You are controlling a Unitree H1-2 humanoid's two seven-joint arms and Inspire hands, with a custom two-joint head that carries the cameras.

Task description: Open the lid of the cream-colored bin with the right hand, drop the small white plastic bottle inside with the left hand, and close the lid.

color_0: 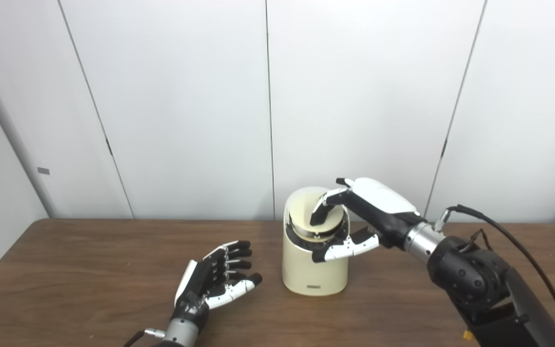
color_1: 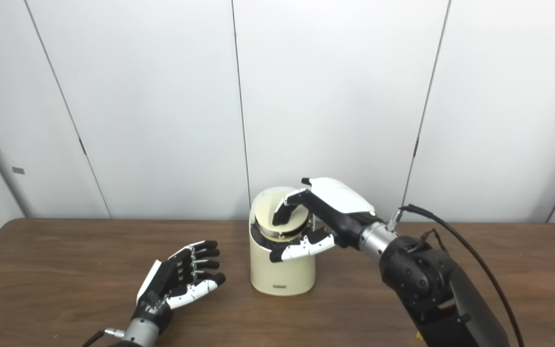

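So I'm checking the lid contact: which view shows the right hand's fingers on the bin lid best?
The left eye view, slightly: there the right hand is a bit larger, with a dark fingertip on the lid of the bin. The right eye view shows the same contact, only shifted left.

Cream-colored bin [color_0: 313,270]: rounded cylinder, upright at table centre. Lid [color_0: 317,217]: round, tilted, partly raised, dark gap shown at 6 o'clock rim. Bottle not seen.

Right robot hand [color_1: 328,212] atop cream bin's [color_1: 282,267] raised lid [color_1: 282,217]
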